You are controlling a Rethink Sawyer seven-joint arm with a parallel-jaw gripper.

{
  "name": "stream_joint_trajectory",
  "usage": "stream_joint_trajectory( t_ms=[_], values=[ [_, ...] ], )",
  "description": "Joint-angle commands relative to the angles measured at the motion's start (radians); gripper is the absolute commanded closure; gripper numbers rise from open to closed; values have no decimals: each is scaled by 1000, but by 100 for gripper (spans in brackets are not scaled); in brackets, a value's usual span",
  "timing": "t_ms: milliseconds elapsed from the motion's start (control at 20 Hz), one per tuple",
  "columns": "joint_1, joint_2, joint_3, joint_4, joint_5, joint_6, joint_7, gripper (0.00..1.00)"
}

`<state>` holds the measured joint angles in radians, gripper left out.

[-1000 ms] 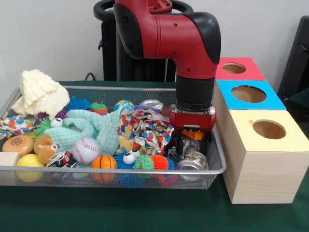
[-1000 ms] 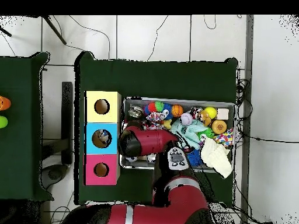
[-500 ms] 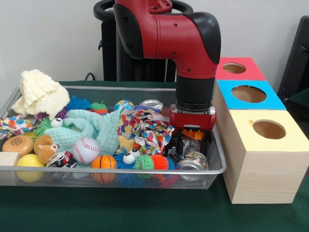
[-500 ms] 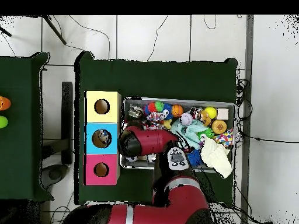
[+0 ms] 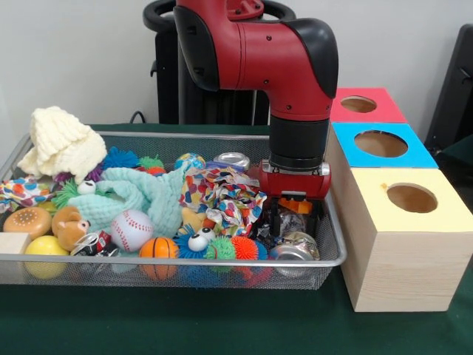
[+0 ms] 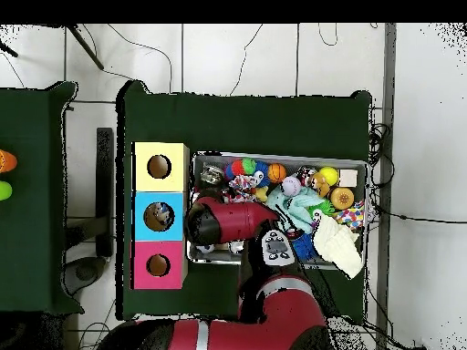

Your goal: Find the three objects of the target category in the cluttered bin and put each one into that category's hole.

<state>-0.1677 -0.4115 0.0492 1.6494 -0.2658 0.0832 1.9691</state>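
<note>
Crushed metal cans (image 5: 294, 246) at the wire bin's (image 5: 334, 244) box-side end, likely light, slick and dentable, best pinched across the body; gripper (image 5: 293, 220) lowered there, opening indiscernible.

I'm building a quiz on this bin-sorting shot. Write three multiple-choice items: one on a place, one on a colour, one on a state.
1. In the front view, where does the baseball lie?
A. in the wire bin
B. on the yellow box
C. on the green cloth outside the bin

2. Which colour is the middle box top?
A. green
B. blue
C. white

3. How does the gripper stand?
A. raised high above the boxes
B. lowered into the bin's box-side end
C. over the red hole

Key: 1 A, it sits among the toys behind the bin's front rim. 2 B, blue lies between red and yellow. 3 B, it reaches down beside a crushed can.
</note>
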Motion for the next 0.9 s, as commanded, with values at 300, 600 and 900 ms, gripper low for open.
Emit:
stream_joint_trajectory(
  t_ms=[300, 600, 900],
  values=[
    [25, 80, 118, 69, -48, 82, 21, 0],
    [21, 77, 120, 76, -56, 72, 18, 0],
    [5, 70, 130, 90, -66, 69, 8, 0]
  ],
)
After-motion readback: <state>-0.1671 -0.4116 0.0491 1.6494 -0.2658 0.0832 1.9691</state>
